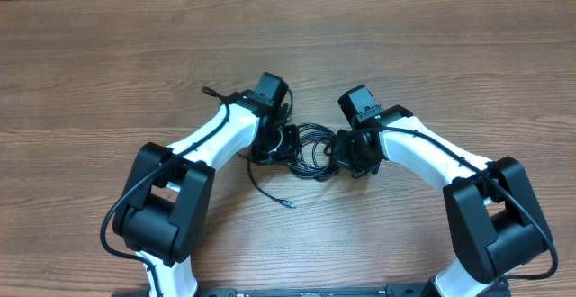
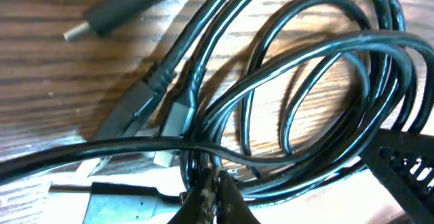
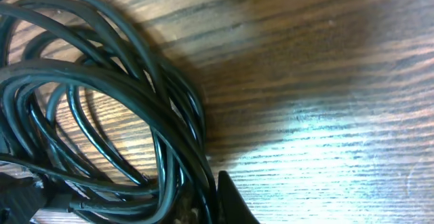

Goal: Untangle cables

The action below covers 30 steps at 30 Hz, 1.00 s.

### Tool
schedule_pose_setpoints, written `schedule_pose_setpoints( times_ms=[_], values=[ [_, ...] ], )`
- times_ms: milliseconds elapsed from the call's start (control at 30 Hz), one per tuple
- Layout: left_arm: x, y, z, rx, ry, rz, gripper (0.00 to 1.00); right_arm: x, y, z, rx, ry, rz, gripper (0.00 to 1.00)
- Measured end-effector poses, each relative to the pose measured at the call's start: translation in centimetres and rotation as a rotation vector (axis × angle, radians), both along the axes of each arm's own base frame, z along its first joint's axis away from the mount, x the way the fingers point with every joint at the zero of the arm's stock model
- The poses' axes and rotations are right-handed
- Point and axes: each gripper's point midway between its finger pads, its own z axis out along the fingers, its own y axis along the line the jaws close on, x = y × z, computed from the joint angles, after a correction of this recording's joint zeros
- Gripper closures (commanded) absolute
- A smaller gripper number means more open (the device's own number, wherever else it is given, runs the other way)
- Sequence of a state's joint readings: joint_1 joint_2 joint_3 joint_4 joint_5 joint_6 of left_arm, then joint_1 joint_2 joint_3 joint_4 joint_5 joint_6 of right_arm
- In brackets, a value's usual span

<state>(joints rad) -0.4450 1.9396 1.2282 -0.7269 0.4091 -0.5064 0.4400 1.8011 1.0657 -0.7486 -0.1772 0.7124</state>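
Observation:
A tangle of black cables [image 1: 310, 146] lies on the wooden table between my two grippers. My left gripper [image 1: 274, 144] is at the tangle's left side; in the left wrist view its fingers [image 2: 213, 190] are pressed together on cable strands [image 2: 298, 81]. My right gripper [image 1: 353, 151] is at the tangle's right side; in the right wrist view its fingers [image 3: 210, 200] are closed beside the coil's strands [image 3: 102, 95]. Loose plug ends [image 2: 115, 13] lie beside the loops, and one cable tail ends at a plug [image 1: 288, 204] in front.
Another cable end [image 1: 207, 90] sticks out behind the left arm. The wooden table [image 1: 450, 54] stretches to all sides. A flat metal connector [image 2: 122, 200] shows at the bottom of the left wrist view.

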Motion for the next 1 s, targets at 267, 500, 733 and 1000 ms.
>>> schedule_pose_setpoints(
  times_ms=[267, 500, 733, 1000],
  values=[
    [-0.6, -0.6, 0.2, -0.02, 0.011, -0.031, 0.96, 0.1, -0.2, 0.7, 0.001, -0.013, 0.127, 0.66],
    [0.0, -2.2, 0.9, -0.116, -0.059, -0.135, 0.88, 4.9, -4.0, 5.5, -0.082, -0.113, 0.042, 0.51],
    [-0.4, -4.5, 1.4, -0.173, -0.147, -0.285, 0.83, 6.6, -9.7, 10.6, -0.073, -0.188, -0.112, 0.46],
    [-1.9, -7.1, 1.1, -0.137, -0.249, -0.467, 0.74, 5.5, -11.0, 10.4, -0.059, -0.124, -0.151, 0.46]
  ],
)
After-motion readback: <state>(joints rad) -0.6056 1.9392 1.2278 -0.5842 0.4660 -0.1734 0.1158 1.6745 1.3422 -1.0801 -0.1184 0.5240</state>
